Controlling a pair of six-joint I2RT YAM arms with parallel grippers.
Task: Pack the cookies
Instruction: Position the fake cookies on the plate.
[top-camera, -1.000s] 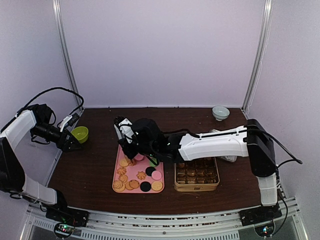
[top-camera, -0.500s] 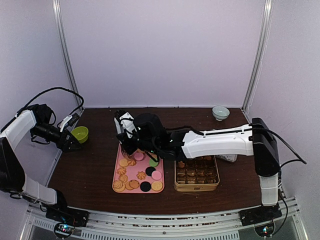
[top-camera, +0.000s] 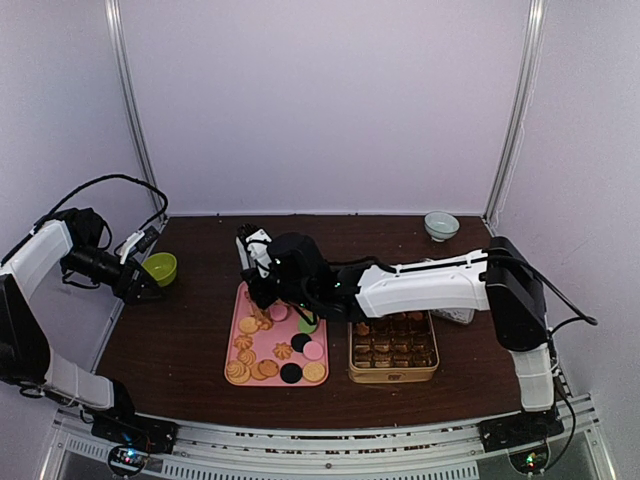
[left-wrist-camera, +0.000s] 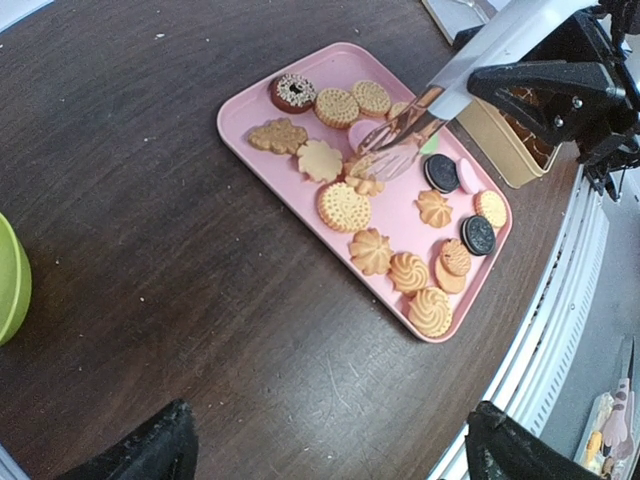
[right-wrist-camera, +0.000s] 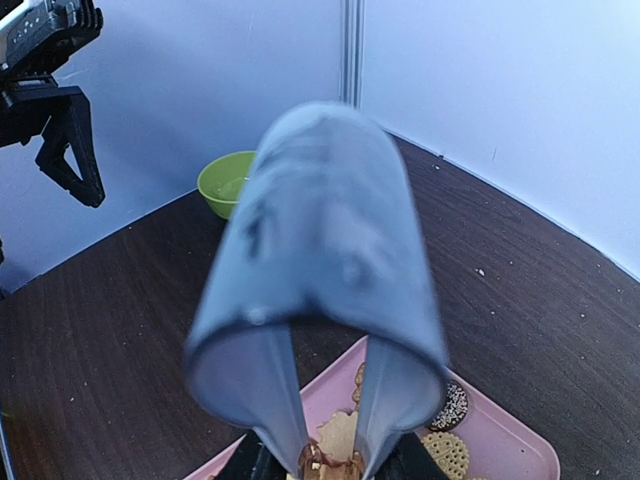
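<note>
Tongs of bright metal (left-wrist-camera: 410, 125), clamped in right jaws, flank small tan cookie (left-wrist-camera: 365, 182) directly below; left jaws gape, well apart.

A green bowl (top-camera: 160, 268) sits left, a pale bowl (top-camera: 441, 225) back-right, tongs (left-wrist-camera: 415, 118) over a pink tray (left-wrist-camera: 250, 105).

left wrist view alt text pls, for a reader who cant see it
Metal tongs reach in from upper right, tips at a cookie on a pink tray of cookies on a dark table. A green bowl shows at left, a tan box at upper right.
</note>
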